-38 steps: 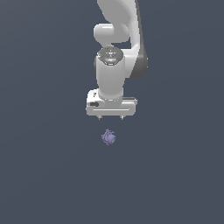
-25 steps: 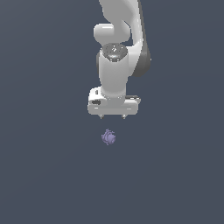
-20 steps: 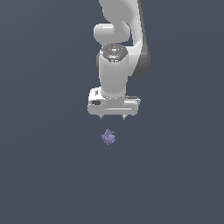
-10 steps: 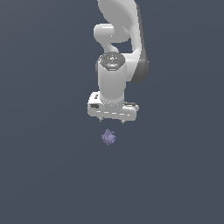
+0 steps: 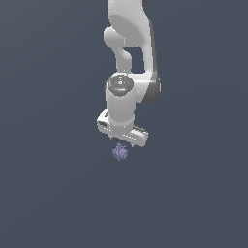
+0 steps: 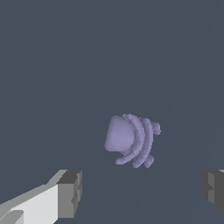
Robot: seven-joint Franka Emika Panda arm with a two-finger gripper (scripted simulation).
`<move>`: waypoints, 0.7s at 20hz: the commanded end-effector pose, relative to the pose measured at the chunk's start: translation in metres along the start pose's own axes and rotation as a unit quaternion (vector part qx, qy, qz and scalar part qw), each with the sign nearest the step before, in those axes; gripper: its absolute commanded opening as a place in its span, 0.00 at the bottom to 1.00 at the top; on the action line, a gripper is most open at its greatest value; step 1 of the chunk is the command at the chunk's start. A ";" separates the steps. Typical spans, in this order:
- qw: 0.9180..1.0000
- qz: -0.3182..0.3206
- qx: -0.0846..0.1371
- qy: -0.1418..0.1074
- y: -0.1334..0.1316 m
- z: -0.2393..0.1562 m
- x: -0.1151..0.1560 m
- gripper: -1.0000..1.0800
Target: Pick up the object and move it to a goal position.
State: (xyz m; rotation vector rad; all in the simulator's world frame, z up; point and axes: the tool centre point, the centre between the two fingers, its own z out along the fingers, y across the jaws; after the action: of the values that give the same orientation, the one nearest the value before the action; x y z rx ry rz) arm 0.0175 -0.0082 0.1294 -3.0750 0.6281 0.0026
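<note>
Your white arm (image 5: 127, 72) reaches down over a bare grey floor (image 5: 48, 193), its gripper (image 6: 140, 192) spread wide and empty. The small lavender object (image 5: 120, 152) lies on the floor just below the fingers (image 6: 70, 192), apparently not yet between them. You are at the approach step; next, descend to straddle it, then close.

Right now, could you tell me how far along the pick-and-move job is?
Done: the gripper is near the purple object. In hand: the approach; in the wrist view the fingers are spread wide with the object ahead of them and apart from both, lying on the grey surface. Left: closing on it, lifting and carrying it to the goal, which no marker shows.
</note>
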 end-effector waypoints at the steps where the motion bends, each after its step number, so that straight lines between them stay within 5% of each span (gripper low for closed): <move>1: 0.999 0.034 0.000 0.000 0.001 0.010 0.003 0.96; 14: 0.993 0.120 -0.001 0.001 0.006 0.038 0.010 0.96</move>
State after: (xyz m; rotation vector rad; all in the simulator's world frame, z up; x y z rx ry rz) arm 0.0240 -0.0167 0.0924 -2.9854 0.9778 0.0012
